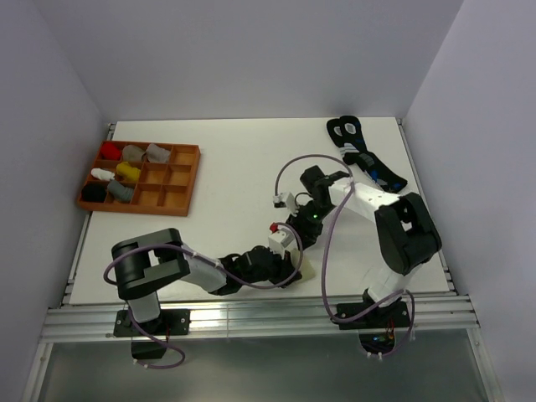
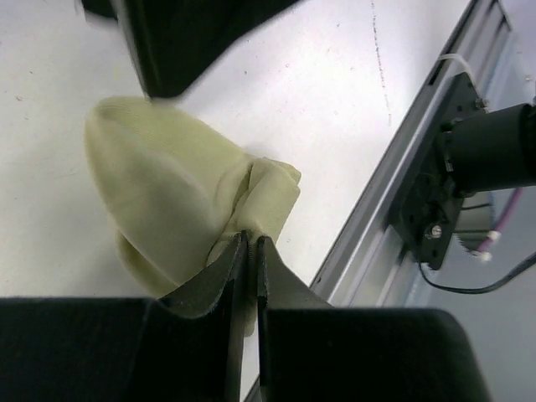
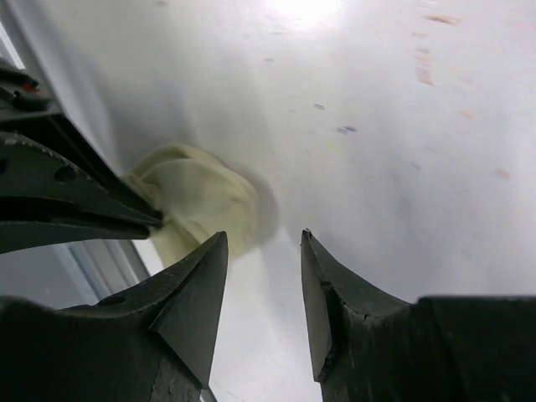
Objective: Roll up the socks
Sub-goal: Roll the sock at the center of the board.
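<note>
Cream-yellow sock point(image 2: 167, 193) lies bunched into a soft lump on the white table point(image 1: 234, 167), close to the near edge and its metal rail point(image 2: 377, 197). The left gripper point(image 2: 251, 244) has its fingers pressed together on a folded flap at the side of the lump, pinching the fabric. Just beside the sock, the right gripper point(image 3: 264, 239) hangs over bare tabletop with its fingers spread apart, holding nothing. Farther off, a wooden tray point(image 1: 172, 197) with small sock bundles point(image 1: 126, 172) sits at the far left. Black socks point(image 1: 368, 159) with blue-and-white marks lie at the far right.
</note>
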Tool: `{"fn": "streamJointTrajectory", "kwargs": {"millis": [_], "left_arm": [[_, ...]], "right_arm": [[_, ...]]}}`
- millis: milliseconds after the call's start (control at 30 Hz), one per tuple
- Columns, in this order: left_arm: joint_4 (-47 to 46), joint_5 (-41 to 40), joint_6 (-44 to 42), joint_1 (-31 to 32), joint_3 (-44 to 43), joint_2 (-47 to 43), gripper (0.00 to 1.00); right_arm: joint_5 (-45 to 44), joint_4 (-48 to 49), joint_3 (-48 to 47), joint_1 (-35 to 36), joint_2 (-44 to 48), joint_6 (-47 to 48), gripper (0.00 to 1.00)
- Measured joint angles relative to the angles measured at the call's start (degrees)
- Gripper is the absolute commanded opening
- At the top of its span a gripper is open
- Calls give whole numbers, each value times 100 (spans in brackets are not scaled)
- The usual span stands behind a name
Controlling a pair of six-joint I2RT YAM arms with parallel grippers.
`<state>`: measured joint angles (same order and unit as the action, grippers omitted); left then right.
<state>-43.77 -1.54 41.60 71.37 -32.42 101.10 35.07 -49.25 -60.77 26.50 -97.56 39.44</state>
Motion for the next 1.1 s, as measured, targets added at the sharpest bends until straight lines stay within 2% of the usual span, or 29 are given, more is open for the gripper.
{"fn": "streamJointTrajectory", "kwargs": {"millis": [133, 333, 633, 767, 933, 1100], "left_arm": [[90, 699, 376, -385, -122, 118, 0], [890, 1733, 918, -909, -658, 319, 0], [2133, 3615, 1648, -1919, -1263, 807, 0], [2664, 4030, 1661, -2055, -1508, 933, 0], [3213, 4227, 1657, -2081, -1679, 964, 0], [3598, 4360, 1650, -2105, -1904, 1071, 0]], "right_arm": [[-280, 442, 162, -282, 428, -337, 49], [-516, 809, 514, -688, 1231, -448, 48], [-417, 767, 1314, -651, 2236, 431, 48], [-398, 809, 1720, -238, 2570, 815, 48], [-522, 837, 2310, 688, 3088, 1047, 49], [-501, 809, 2328, 863, 3108, 1235, 51]]}}
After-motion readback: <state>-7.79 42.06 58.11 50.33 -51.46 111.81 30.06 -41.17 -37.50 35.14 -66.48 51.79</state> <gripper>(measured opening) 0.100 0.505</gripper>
